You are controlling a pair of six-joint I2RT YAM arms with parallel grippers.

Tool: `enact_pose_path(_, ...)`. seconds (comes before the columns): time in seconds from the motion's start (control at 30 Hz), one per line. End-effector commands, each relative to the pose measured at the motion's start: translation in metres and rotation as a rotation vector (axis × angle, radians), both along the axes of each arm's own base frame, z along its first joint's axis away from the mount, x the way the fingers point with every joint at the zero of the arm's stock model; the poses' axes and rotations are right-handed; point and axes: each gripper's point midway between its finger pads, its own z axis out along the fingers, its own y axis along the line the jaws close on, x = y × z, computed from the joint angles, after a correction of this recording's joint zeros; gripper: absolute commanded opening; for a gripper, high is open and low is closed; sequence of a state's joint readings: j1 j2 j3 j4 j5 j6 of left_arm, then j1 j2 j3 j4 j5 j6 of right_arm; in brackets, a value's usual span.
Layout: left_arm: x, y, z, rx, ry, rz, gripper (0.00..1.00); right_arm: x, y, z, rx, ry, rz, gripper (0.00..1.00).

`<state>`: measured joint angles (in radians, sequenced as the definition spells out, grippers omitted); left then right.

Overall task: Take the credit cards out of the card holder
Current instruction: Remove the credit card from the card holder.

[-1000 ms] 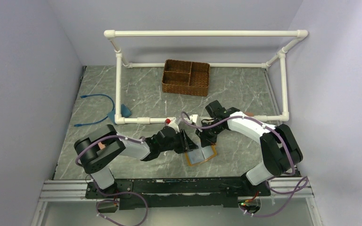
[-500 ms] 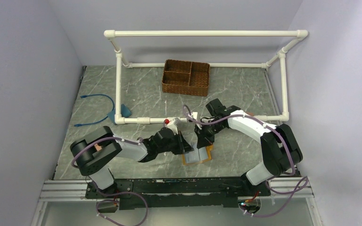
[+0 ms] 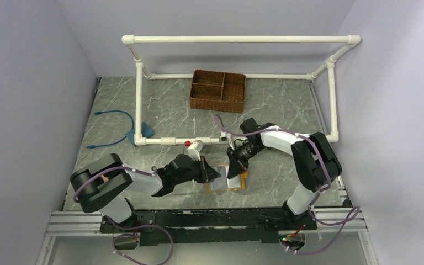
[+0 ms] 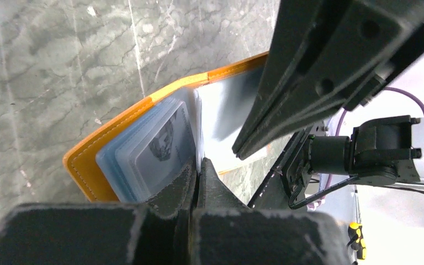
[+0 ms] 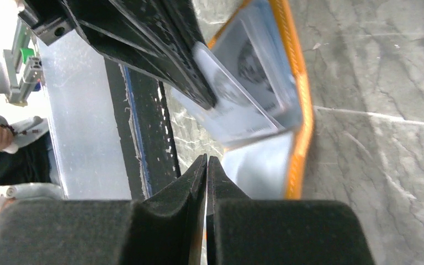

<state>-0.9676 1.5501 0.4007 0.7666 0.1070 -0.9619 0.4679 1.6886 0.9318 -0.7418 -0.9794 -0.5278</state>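
Left wrist: left gripper (image 4: 199, 168) jaws clamped on a clear plastic sleeve of open card holder (image 4: 83, 165); I judge, to draw card out.
Right wrist: right gripper (image 5: 206, 165) jaws pressed together at holder's pale flap; whether flap is nipped, I cannot tell. Probably steadies holder.
Top: holder open at near edge, centre. Grey marbled worktop (image 3: 165, 110); wicker basket (image 3: 218, 90) far centre; blue cable (image 3: 116, 112) left edge; white pipe frame (image 3: 139, 105); lilac walls.
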Motion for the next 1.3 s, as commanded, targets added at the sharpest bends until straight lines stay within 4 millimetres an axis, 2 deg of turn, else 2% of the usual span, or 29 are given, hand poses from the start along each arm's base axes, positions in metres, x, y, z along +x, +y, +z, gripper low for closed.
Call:
enact_pose_path(0.0, 0.011, 0.005, 0.038, -0.091, -0.175, 0.009, 0.0, 0.018, 0.004, 0.014, 0.065, 0.007, -0.066, 0.07)
enact_pose_path(0.1, 0.01, 0.009, 0.048, -0.109, -0.224, -0.007, 0.0, 0.025, 0.001, 0.017, 0.089, 0.02, -0.099, 0.07)
enact_pose_path(0.23, 0.01, 0.007, 0.065, -0.129, -0.285, -0.044, 0.0, 0.024, 0.003, 0.025, 0.141, 0.031, -0.091, 0.1)
enact_pose_path(0.47, 0.008, 0.0, 0.075, -0.187, -0.326, -0.088, 0.0, 0.028, 0.006, 0.031, 0.18, -0.026, -0.096, 0.14)
enact_pose_path(0.7, 0.006, -0.004, 0.09, -0.337, -0.38, -0.123, 0.0, 0.035, 0.006, 0.033, 0.202, -0.041, -0.128, 0.17)
enact_pose_path(0.9, 0.01, -0.008, 0.088, -0.413, -0.36, -0.144, 0.0, 0.038, 0.002, 0.049, 0.273, -0.04, -0.165, 0.23)
enact_pose_path(1.27, 0.014, -0.016, 0.101, -0.438, -0.373, -0.156, 0.0, 0.034, 0.001, 0.058, 0.329, 0.0, -0.14, 0.22)
